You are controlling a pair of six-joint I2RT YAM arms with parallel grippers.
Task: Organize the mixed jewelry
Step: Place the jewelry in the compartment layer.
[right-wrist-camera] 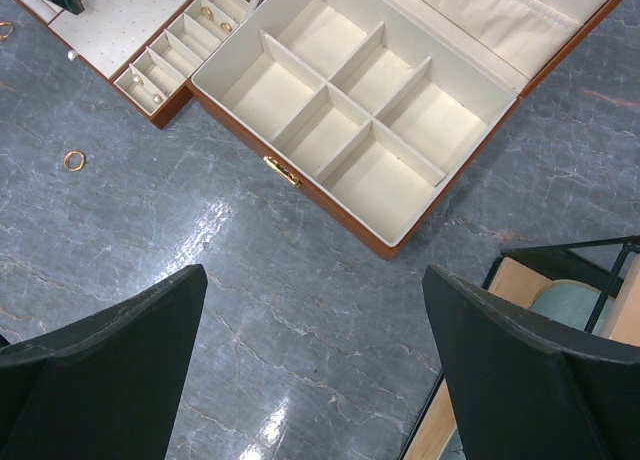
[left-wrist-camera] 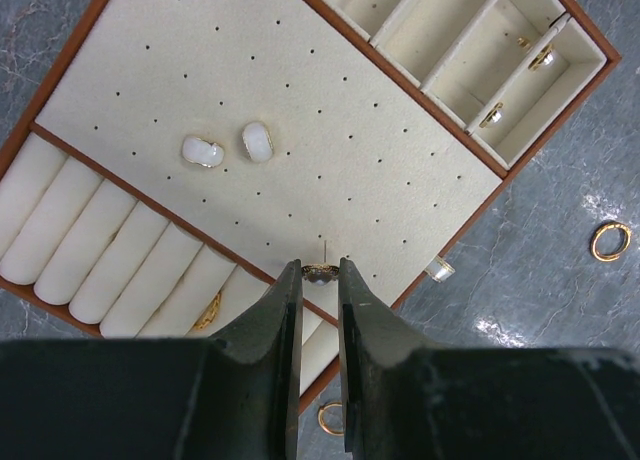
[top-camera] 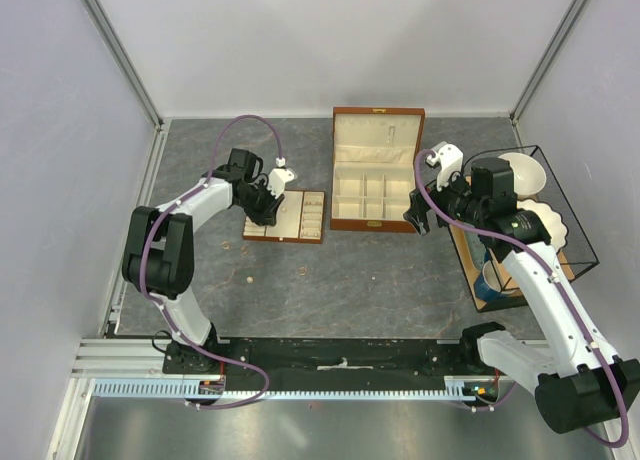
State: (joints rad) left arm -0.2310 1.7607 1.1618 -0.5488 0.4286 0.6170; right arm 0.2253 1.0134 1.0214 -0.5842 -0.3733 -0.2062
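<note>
My left gripper (left-wrist-camera: 320, 272) is shut on a tiny pearl-like stud earring (left-wrist-camera: 320, 271), its thin post pointing down, just over the perforated pad of the flat cream tray (left-wrist-camera: 400, 140). Two white oval earrings (left-wrist-camera: 202, 151) sit on that pad. A gold ring (left-wrist-camera: 208, 312) is wedged in the tray's ring rolls. Small earrings (left-wrist-camera: 540, 57) lie in the tray's end compartments. Loose gold rings (left-wrist-camera: 610, 240) lie on the table beside the tray. In the top view the left gripper (top-camera: 268, 208) hovers over the tray (top-camera: 300, 220). My right gripper (right-wrist-camera: 315, 320) is open and empty over bare table.
The brown wooden box (top-camera: 375, 170) stands open, its cream compartments (right-wrist-camera: 350, 110) empty. A black wire basket (top-camera: 560, 230) with bowls stands at the right. Another gold ring (right-wrist-camera: 74, 160) and small specks (top-camera: 303, 271) lie on the grey table in front of the tray.
</note>
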